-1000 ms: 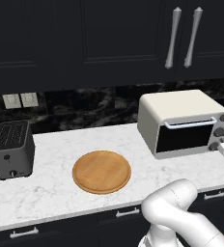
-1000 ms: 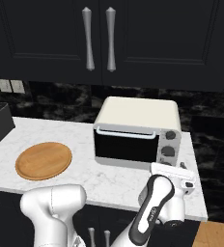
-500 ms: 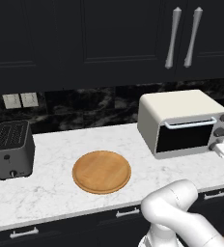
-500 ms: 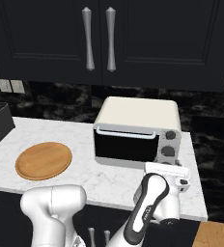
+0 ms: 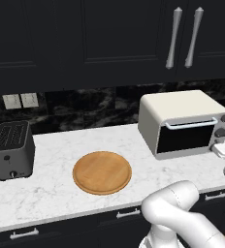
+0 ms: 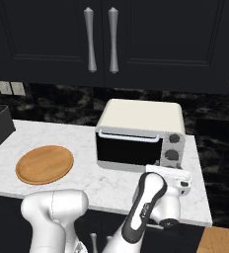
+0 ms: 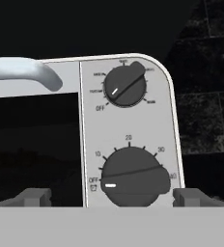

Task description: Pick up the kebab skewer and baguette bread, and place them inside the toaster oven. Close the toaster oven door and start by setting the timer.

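Note:
The cream-white toaster oven [image 5: 182,121] [image 6: 138,133] stands on the counter with its dark glass door [image 7: 32,144] shut under the silver bar handle [image 7: 22,72]. My gripper [image 6: 169,169] [image 5: 224,148] [image 7: 113,198] hovers just in front of the knob panel. It is open, with a fingertip on each side of the lower timer knob [image 7: 133,176] and nothing held. That knob's white mark points at OFF. A second grey knob [image 7: 126,87] sits above it. The kebab skewer and baguette bread are out of view.
A round wooden plate [image 5: 102,172] [image 6: 44,164] lies bare on the white marble counter [image 5: 51,193], left of the oven. A dark grey slot toaster [image 5: 11,150] stands at the far left. Black cabinets with silver handles [image 5: 182,36] hang overhead.
My gripper has crept a little closer to the oven's knob panel. The oven, the plate and the slot toaster have stayed put.

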{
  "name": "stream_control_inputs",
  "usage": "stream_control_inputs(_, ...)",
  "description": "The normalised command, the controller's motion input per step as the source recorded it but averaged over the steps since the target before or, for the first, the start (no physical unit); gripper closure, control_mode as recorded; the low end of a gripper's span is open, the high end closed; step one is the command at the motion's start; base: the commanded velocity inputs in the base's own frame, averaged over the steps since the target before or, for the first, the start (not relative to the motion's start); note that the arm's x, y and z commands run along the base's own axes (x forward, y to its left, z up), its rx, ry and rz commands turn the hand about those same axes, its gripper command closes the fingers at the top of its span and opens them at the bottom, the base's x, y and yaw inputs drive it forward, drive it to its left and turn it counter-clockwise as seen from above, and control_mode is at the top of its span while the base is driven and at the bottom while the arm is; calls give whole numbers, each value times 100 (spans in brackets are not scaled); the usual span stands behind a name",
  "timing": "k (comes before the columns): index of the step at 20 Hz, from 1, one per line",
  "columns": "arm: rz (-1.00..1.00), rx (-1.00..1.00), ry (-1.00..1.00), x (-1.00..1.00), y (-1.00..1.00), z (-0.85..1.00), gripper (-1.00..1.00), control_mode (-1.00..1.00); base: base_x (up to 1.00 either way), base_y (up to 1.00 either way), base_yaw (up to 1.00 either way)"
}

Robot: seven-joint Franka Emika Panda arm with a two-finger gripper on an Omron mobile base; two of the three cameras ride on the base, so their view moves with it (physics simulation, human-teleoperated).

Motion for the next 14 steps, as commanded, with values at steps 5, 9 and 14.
stream_control_inputs(5,-1,0,15,0,-10,2,-100,-100,0,0,0)
stream_control_inputs(9,0,0,12,4,-1,0,-100,-100,0,0,0)
stream_control_inputs(14,0,0,5,18,-3,0,-100,-100,0,0,0)
